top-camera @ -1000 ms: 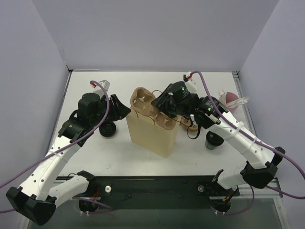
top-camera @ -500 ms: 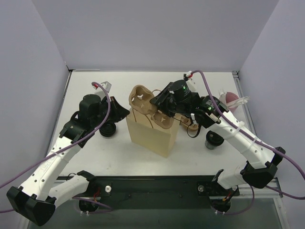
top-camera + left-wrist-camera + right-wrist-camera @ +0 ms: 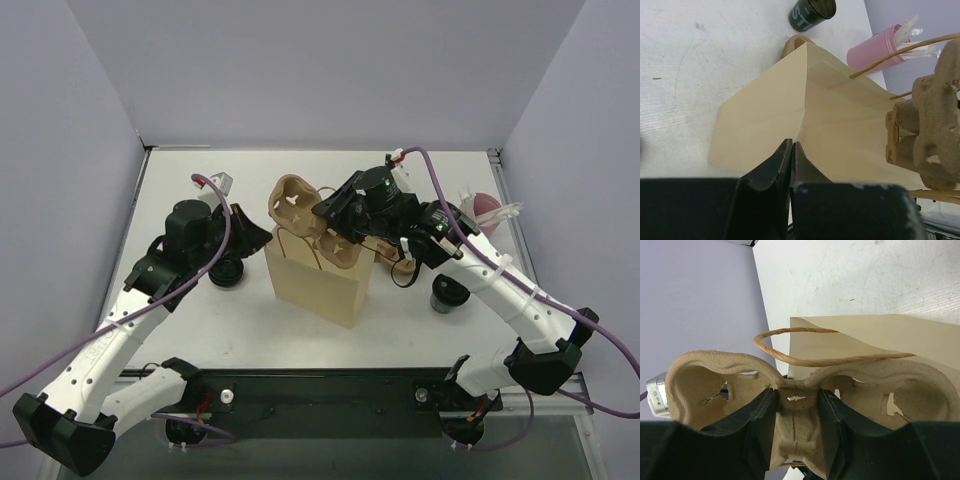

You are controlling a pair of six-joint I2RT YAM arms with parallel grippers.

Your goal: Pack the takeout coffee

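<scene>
A tan paper bag (image 3: 318, 288) stands upright mid-table. My left gripper (image 3: 262, 236) is shut on the bag's left top edge, as the left wrist view shows, with its tips (image 3: 791, 145) pinching the paper (image 3: 770, 120). My right gripper (image 3: 336, 216) is shut on the middle web of a brown pulp cup carrier (image 3: 298, 204) and holds it tilted over the bag's open mouth. In the right wrist view the carrier (image 3: 796, 427) sits between the fingers, above the bag (image 3: 870, 335) and its twine handle (image 3: 830, 360). The carrier's cup holes are empty.
A stack of black lids lies left of the bag and a black lidded cup stands right of it. A pink cup of straws (image 3: 486, 209) is at the far right. Another brown pulp cup (image 3: 394, 256) carrier sits behind the bag's right side.
My right gripper has held the carrier nearly still over the bag's mouth. The left gripper has shut on the bag's edge.
</scene>
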